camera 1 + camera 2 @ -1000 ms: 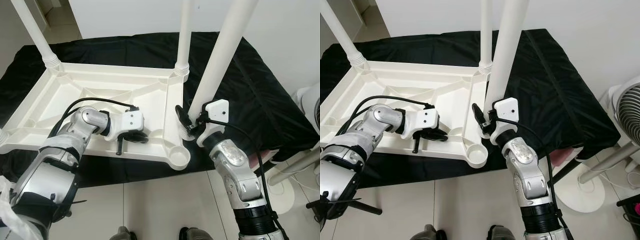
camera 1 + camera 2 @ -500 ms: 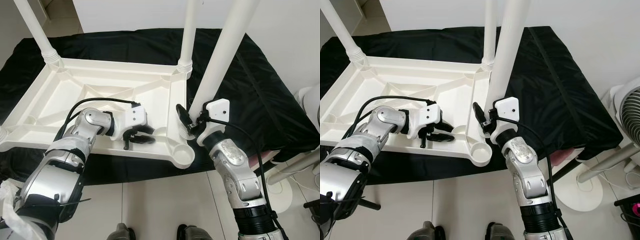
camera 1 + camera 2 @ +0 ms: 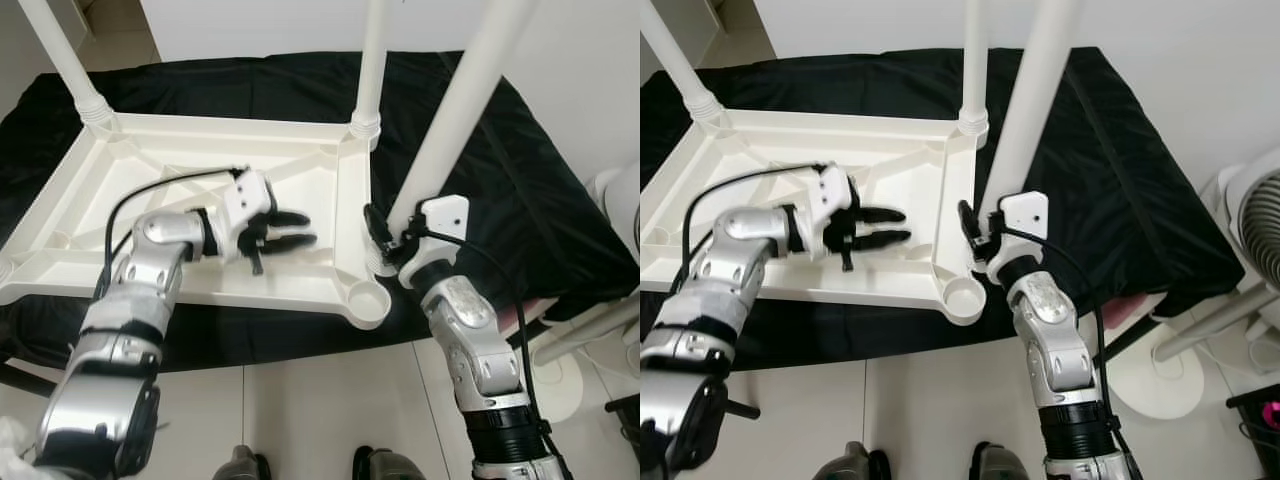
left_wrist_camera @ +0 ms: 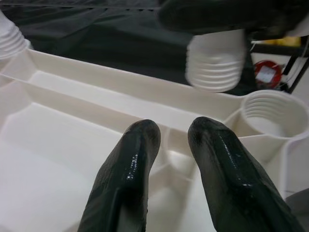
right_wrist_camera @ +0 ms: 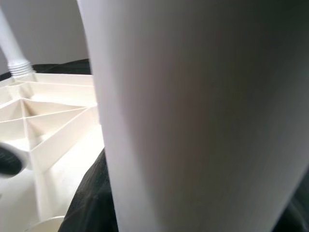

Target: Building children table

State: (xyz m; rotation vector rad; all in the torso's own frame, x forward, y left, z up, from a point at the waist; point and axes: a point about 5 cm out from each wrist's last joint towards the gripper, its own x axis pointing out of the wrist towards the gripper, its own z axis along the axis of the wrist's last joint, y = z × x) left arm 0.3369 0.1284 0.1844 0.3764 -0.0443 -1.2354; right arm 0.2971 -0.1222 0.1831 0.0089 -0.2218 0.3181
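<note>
Table leg [image 3: 455, 110] tops — cut off; right hand [image 3: 385, 238] fingertips — hidden.

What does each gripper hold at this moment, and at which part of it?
The right gripper holds the loose white table leg near its threaded lower end, beside the empty corner socket. The left gripper is open over the upturned tabletop and holds nothing.
</note>
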